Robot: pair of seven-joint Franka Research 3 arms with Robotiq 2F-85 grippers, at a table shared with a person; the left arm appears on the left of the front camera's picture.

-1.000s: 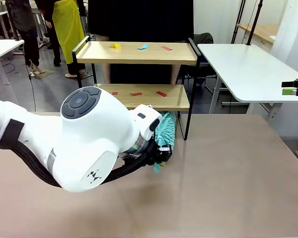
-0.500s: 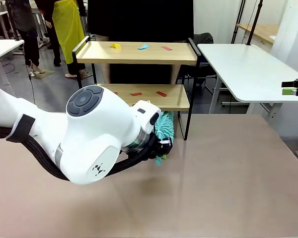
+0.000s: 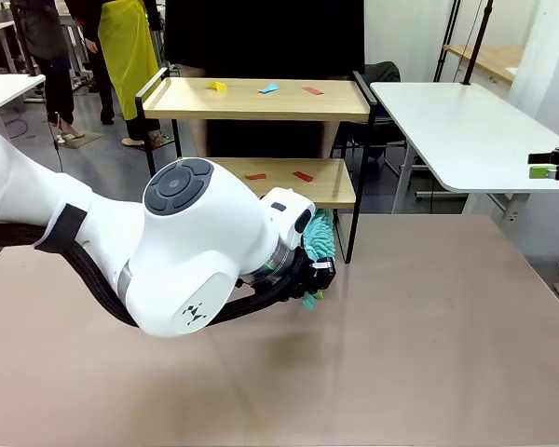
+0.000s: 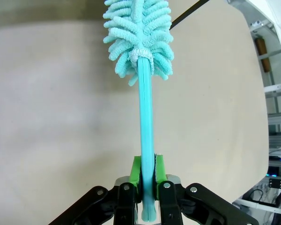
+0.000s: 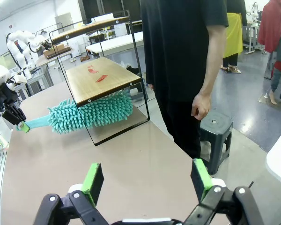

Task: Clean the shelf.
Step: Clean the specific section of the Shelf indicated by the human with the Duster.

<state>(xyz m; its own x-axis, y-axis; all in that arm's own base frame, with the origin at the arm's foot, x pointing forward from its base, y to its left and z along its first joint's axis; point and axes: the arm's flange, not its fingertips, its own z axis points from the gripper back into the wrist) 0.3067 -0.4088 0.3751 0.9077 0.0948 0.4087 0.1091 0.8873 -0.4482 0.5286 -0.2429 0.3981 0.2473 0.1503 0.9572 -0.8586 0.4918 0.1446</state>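
While the left gripper [image 4: 147, 173] is clamped on the handle of the teal duster [image 4: 139, 33], its head sits by the lower board of the shelf [image 3: 261, 101] at the table's [image 3: 429, 317] far edge. Paper scraps [image 3: 303, 175] litter both boards, so nothing looks cleaned yet. The right gripper [image 5: 147, 180] gapes open.

The front view looked from the robot's side across the brown surface [image 3: 429, 326] at the shelf [image 3: 261, 99] at its far edge, with the left arm [image 3: 196, 261] close to the lens. The left wrist view looked closely along the left fingers [image 4: 159, 168] at the teal duster [image 4: 140, 28] against that surface. The right wrist view sat low beside the surface, facing over the right fingers [image 5: 94, 180] toward the shelf's end, so all 3 views shared the duster.
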